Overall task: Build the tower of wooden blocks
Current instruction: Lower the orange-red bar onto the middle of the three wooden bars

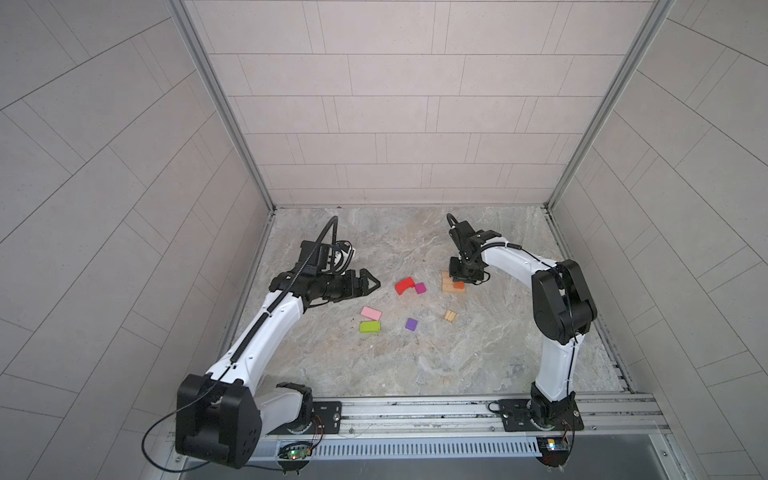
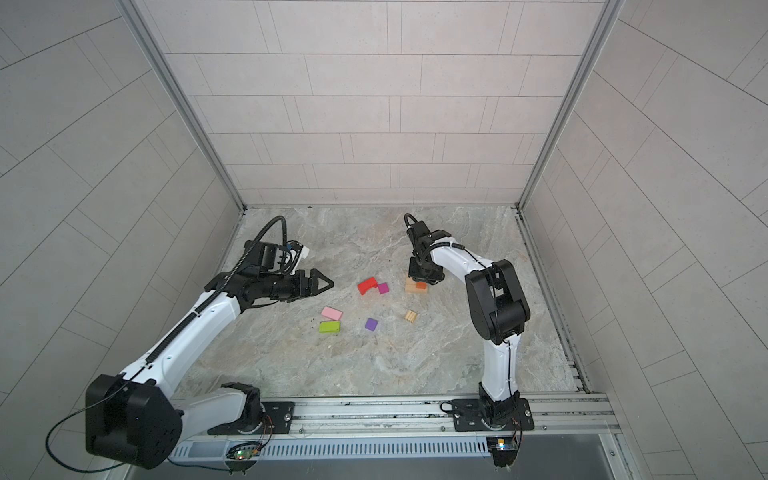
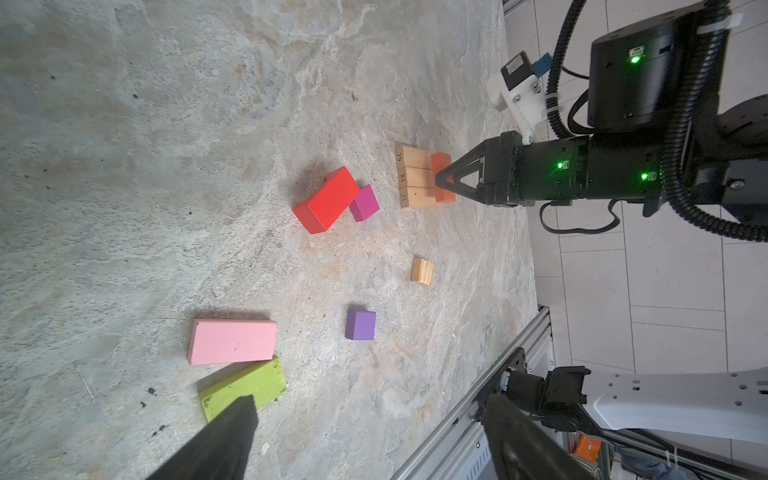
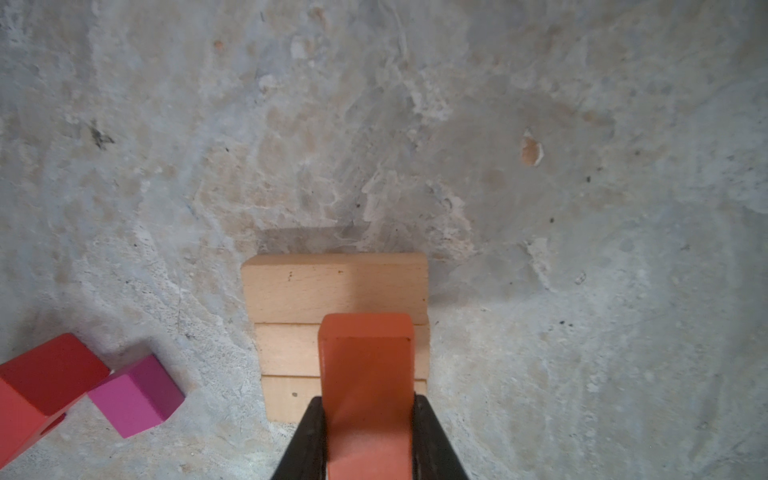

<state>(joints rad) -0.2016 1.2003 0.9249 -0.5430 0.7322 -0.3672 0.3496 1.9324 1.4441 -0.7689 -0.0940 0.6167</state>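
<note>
**Right jaws clamp the orange block (image 4: 368, 374) over the tan base (image 4: 336, 286); left jaws stand wide and empty**

The right jaws are closed on the long sides of the orange block and hold it flat over the base. Whether it rests there or hangs just clear I cannot tell. The left jaws are spread wide with nothing between them, off the bench and pointing toward the loose blocks.

Three pale tiled walls (image 1: 374, 124) box in the cell. The bench (image 1: 374, 365) is mottled grey-beige stone, with one slotted metal rail (image 1: 415, 409) along its near edge. Two white-and-black arms are bolted to that rail, the left arm (image 1: 257, 332) and the right arm (image 1: 557, 353).

In both top views the tower is only its base, right of the bench's middle: three tan bars (image 3: 415, 176) lying side by side and touching. Left of it lies one red arch (image 1: 404, 286) with one magenta cube (image 1: 420, 288) touching it. Nearer the rail, one pink rectangle (image 1: 371, 313) and one lime green rectangle (image 1: 371, 327) lie just beside each other. One purple cube (image 1: 411, 324) sits apart from them. One small grooved tan block (image 1: 450, 316) lies near the base.
</note>
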